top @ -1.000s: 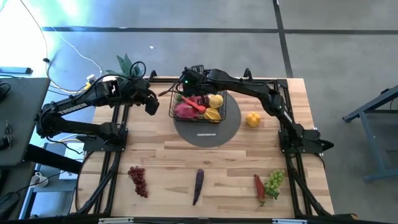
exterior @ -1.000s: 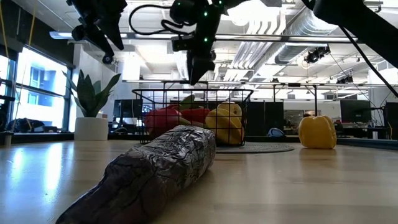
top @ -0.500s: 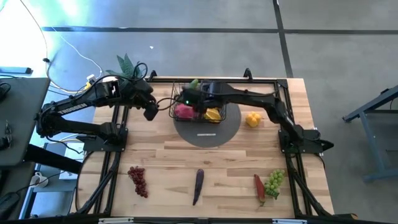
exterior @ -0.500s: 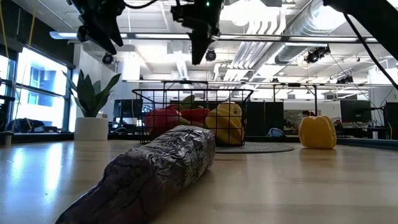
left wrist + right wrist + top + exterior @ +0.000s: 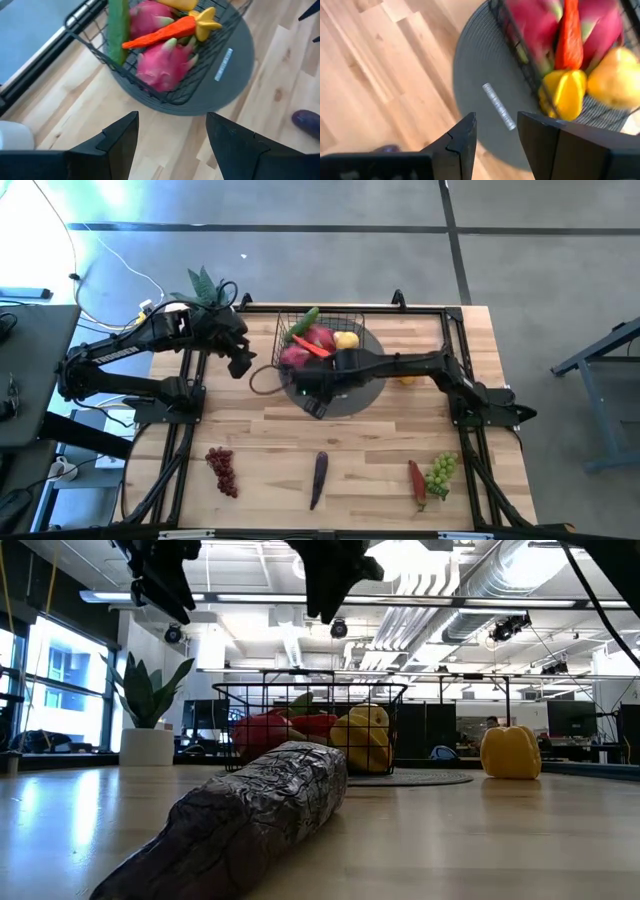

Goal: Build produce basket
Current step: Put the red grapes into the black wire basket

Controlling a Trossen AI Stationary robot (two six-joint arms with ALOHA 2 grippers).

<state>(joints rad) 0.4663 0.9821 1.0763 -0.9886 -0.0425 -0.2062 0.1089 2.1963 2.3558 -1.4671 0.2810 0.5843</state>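
While both pincers [image 5: 170, 145] [image 5: 496, 145] gape empty, one basket [image 5: 322, 340], two dragon fruits [image 5: 167, 62], one carrot [image 5: 162, 31].

Black wire-mesh basket [image 5: 293, 332] upright on grey round mat, toward far edge of table. Inside: two pink dragon fruits [image 5: 166, 64], orange carrot [image 5: 159, 32] laid across them, green cucumber [image 5: 306, 319] leaning over far rim, yellow pieces [image 5: 564, 93]. Outside basket: yellow pepper [image 5: 510, 752] right of mat; red grapes [image 5: 222, 470], purple pod [image 5: 318, 477], red pod [image 5: 416, 482] touching green grapes [image 5: 441, 471], spread along near edge.
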